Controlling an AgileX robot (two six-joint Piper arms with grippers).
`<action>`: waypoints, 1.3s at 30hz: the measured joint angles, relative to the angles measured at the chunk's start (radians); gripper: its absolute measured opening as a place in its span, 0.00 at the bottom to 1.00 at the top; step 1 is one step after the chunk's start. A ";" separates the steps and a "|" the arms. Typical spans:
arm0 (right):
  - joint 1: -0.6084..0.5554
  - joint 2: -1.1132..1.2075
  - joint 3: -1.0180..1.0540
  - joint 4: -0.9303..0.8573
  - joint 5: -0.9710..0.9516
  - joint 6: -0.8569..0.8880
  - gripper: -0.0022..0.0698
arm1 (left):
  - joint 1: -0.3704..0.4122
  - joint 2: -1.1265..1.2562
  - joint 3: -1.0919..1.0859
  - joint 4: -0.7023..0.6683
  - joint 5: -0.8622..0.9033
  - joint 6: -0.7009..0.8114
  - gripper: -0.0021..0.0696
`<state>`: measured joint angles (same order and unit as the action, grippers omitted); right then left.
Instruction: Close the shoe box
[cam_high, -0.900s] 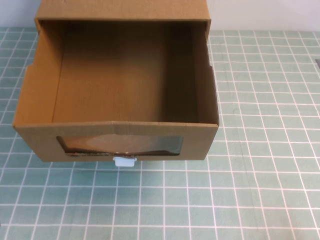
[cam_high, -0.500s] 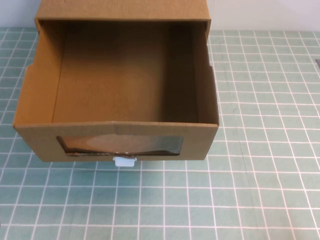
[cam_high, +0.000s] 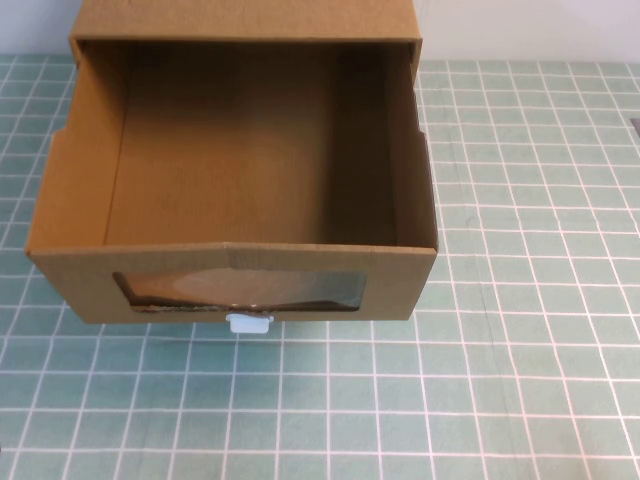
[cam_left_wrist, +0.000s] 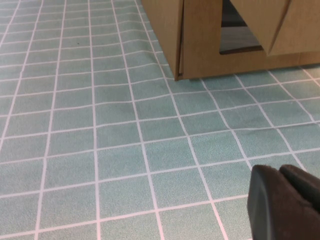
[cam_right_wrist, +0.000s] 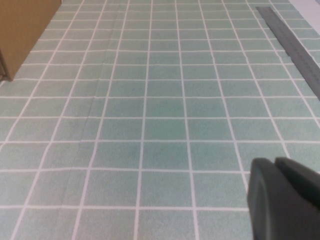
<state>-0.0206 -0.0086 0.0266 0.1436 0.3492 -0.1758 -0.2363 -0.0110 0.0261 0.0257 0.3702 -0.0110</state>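
Note:
The brown cardboard shoe box (cam_high: 90, 285) stands at the table's far left-middle in the high view. Its drawer is pulled far out of the outer sleeve (cam_high: 245, 18) and is empty inside. The front panel has a clear window (cam_high: 240, 290) with a small white pull tab (cam_high: 250, 323) below it. Neither gripper shows in the high view. In the left wrist view the left gripper (cam_left_wrist: 278, 172) is shut and empty over the mat, well short of the box (cam_left_wrist: 200, 40). In the right wrist view the right gripper (cam_right_wrist: 274, 162) is shut and empty, with a box corner (cam_right_wrist: 25, 30) far off.
A green mat with a white grid (cam_high: 520, 300) covers the table. A grey strip (cam_right_wrist: 295, 50) lies along the mat's right edge in the right wrist view. A white wall stands behind the box.

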 joint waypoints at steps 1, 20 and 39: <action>0.000 0.000 0.000 0.000 0.000 0.000 0.01 | 0.000 0.000 0.000 0.000 0.000 0.000 0.02; 0.000 0.000 0.000 0.046 -0.067 0.000 0.01 | 0.000 0.000 0.000 0.004 -0.018 -0.002 0.02; 0.000 0.000 0.000 0.058 -0.582 0.000 0.01 | 0.000 0.000 0.000 0.004 -0.327 -0.002 0.02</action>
<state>-0.0206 -0.0086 0.0266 0.2014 -0.2330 -0.1758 -0.2363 -0.0110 0.0261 0.0294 0.0429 -0.0127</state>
